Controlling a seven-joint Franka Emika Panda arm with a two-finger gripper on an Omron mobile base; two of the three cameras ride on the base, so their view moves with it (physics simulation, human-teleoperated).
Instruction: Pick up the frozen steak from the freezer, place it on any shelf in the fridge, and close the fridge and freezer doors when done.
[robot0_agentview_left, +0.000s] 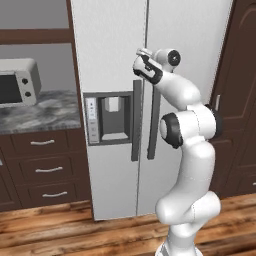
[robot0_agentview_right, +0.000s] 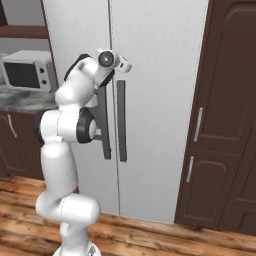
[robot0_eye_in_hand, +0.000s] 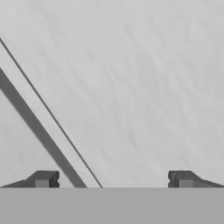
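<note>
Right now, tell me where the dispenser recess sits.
In the left base view, the dispenser recess sits in the left door, beside its handle, right of the counter.

My arm (robot0_agentview_left: 187, 150): glossy white rounded shells, dark grey/black rings at the joints, 1 round dark cap near the wrist. Gripper (robot0_eye_in_hand: 113, 179): 2 small dark grey blocky fingertips (robot0_eye_in_hand: 42, 179), paler square pad faces.

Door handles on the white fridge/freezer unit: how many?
2. Both are dark vertical bars flanking the centre seam: the left handle beside the dispenser recess on the left door, and the right handle on the right door. The arm partly hides them.
</note>
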